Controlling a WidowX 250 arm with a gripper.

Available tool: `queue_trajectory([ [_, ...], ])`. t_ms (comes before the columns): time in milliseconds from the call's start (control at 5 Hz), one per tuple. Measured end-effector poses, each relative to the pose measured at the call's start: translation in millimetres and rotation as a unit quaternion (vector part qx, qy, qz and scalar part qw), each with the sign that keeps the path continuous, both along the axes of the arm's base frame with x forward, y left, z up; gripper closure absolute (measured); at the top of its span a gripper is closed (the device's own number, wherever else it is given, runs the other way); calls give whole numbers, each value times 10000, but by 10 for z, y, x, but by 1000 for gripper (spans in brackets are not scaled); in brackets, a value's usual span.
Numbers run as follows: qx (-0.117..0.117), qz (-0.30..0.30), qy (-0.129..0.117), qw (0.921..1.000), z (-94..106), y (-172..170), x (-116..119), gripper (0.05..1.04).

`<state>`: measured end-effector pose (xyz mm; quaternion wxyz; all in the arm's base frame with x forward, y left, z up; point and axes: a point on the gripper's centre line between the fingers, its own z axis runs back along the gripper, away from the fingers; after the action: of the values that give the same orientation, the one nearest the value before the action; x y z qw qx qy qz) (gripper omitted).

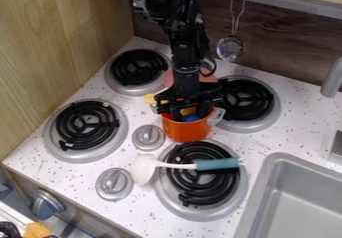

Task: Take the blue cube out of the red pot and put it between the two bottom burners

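Observation:
The black gripper (190, 113) hangs over the mouth of the orange-red pot (188, 131), its fingers apart and dipping inside the rim. Low between them, partly hidden by the gripper and the pot's wall, is the blue cube (192, 117). Something yellow-orange shows just above the blue. The pot stands upright in the middle of the stove, just behind the bottom right burner (202, 198). At the left is the bottom left burner (85, 125).
A spoon with a white head and teal handle (217, 164) lies across the bottom right burner. Two grey knobs (148, 137) stand on the speckled top between the bottom burners. A pink object (168, 78) is behind the arm, and a grey sink (300, 202) is at the lower right.

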<state>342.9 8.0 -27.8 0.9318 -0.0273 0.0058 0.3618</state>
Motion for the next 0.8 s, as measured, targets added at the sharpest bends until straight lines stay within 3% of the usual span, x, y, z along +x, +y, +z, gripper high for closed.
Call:
queue_trajectory([
  [200,-1,15,9,10000,-3,-6,-5,489],
  [400,66,81,-87,9999,117,-17,-19,489],
  [800,567,-16,-486,9972,559,-88,-18,489],
])
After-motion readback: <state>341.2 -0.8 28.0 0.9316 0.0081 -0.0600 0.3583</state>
